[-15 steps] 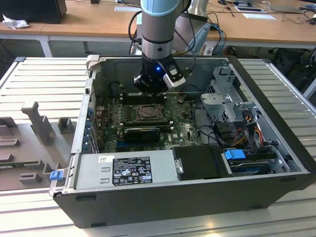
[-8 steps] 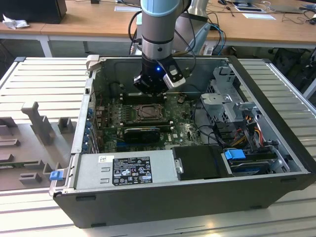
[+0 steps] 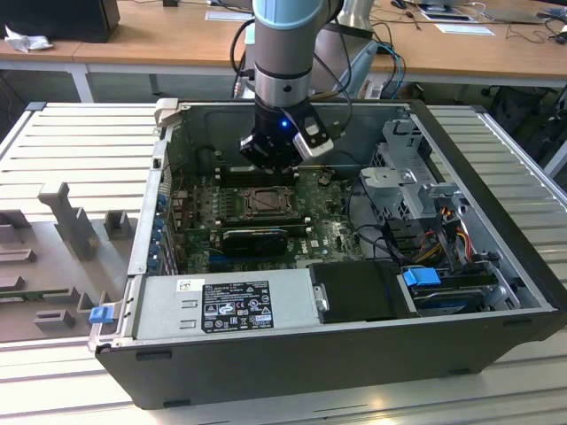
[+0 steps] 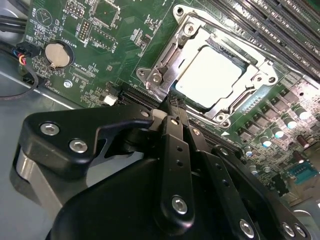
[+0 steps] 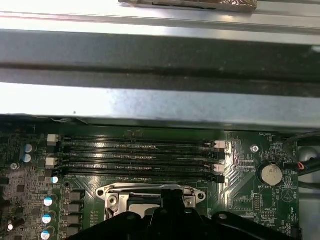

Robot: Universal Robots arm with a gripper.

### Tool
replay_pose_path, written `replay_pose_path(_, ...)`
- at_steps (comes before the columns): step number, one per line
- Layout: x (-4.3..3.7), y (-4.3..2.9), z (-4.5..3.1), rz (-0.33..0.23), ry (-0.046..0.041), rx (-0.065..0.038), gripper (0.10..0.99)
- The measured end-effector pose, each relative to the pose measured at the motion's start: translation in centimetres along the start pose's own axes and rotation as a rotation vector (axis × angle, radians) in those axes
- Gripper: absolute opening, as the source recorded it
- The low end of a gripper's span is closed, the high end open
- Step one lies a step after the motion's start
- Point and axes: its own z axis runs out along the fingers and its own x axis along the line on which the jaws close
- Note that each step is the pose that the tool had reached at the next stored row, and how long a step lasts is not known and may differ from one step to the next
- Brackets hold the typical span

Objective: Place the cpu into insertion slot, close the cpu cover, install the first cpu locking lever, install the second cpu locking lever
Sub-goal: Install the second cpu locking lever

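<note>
The black two-fingered gripper (image 3: 270, 162) hangs from the grey-and-blue arm inside the open black computer case (image 3: 496, 292), low over the green motherboard (image 3: 332, 235) and just behind the socket as the exterior view has it. In the second wrist view its slim black fingers (image 4: 176, 125) come together into one narrow point with nothing between them, clenched empty, and the tip sits at the near edge of the socket frame. The small flat square cpu (image 4: 212, 76), its top a pale silvery-grey and glaring under the light, lies flat in the square dark-framed insertion slot (image 3: 266, 203). The thin silver metal cpu cover (image 4: 172, 62) with its square window is folded down around the chip, so the bright top shows through the opening and the plate's screwed corners ring it. From the first wrist view the cover's far edge (image 5: 150, 192) sits just below four long black memory slots (image 5: 137, 156), and a round silver coin battery (image 5: 270, 174) lies off to one side of them. In the exterior view a long black card (image 3: 255, 240) lies just in front of the socket, and a grey power supply box (image 3: 226, 305) with a black label fills the case's near edge.
</note>
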Motion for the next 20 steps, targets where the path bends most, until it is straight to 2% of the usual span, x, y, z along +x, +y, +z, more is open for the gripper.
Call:
replay_pose_path(9, 0.02, -0.58, -0.08, 0.000, 0.0000, 0.000, 0.106)
replay_pose_path(14, -0.01, -0.50, -1.09, 0.000, 0.0000, 0.000, 0.106)
replay_pose_path(16, -0.03, -0.52, -1.24, 0.000, 0.0000, 0.000, 0.106)
replay_pose_path(18, -0.01, -0.85, -1.28, 0.000, 0.0000, 0.000, 0.106)
replay_pose_path(20, 0.02, -1.64, -1.34, 0.000, 0.0000, 0.000, 0.106)
